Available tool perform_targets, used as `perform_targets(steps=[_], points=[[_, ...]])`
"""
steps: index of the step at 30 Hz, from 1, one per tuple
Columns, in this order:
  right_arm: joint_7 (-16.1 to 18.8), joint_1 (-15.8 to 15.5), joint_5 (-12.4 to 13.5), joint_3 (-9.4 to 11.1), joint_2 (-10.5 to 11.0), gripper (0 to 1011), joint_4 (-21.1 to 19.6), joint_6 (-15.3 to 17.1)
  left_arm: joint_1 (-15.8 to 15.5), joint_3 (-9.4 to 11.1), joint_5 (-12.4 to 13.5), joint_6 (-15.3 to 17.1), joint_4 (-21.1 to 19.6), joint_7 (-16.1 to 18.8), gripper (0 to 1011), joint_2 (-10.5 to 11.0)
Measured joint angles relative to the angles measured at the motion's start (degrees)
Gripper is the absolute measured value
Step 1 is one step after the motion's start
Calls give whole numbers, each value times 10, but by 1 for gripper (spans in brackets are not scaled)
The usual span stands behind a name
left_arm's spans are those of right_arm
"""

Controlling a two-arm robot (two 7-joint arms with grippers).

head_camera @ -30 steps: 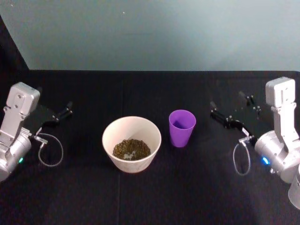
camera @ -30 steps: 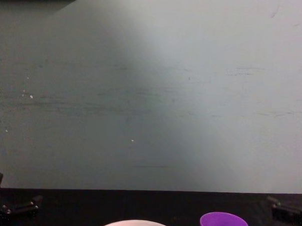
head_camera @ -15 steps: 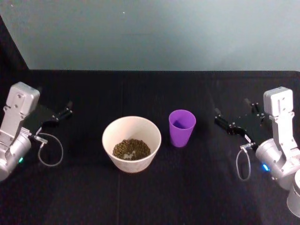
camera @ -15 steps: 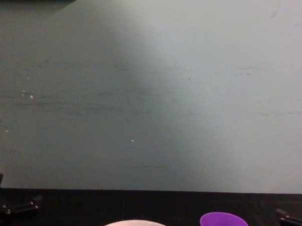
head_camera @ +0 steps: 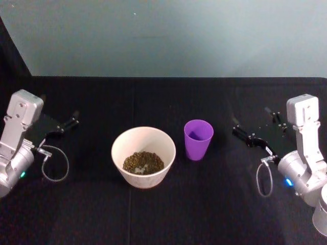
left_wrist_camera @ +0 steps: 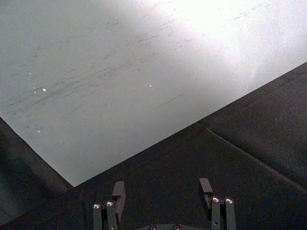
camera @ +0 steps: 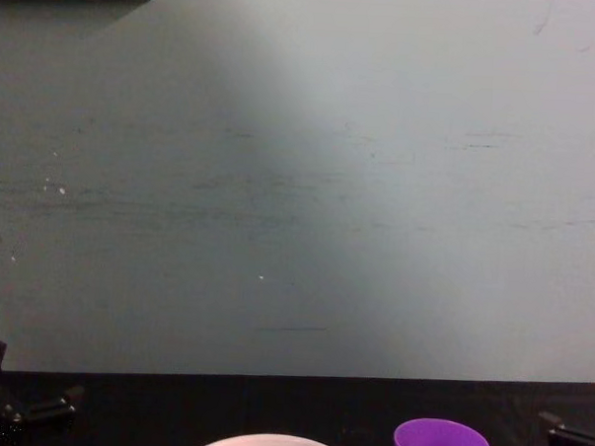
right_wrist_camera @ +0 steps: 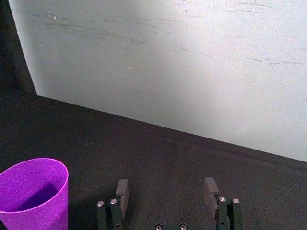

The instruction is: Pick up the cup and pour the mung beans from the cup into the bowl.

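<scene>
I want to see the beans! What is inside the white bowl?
The bowl holds a small heap of greenish-brown mung beans lying at the bottom. Bare wall shows above them. The beans cover the bowl's floor, so what lies underneath them stays hidden.

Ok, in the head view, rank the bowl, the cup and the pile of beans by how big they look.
1. The bowl, clearly the widest.
2. The pile of mung beans inside the bowl, and the cup: too close to rank; the pile spreads wider than the cup's rim, but the cup shows its full height.
</scene>
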Motion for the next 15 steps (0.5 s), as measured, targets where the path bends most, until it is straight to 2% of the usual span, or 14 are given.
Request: perform_targets(steps=[15], points=[[2, 1, 2, -1, 0, 1004, 0, 1, 0, 0, 0, 0, 0, 0, 1000, 0]])
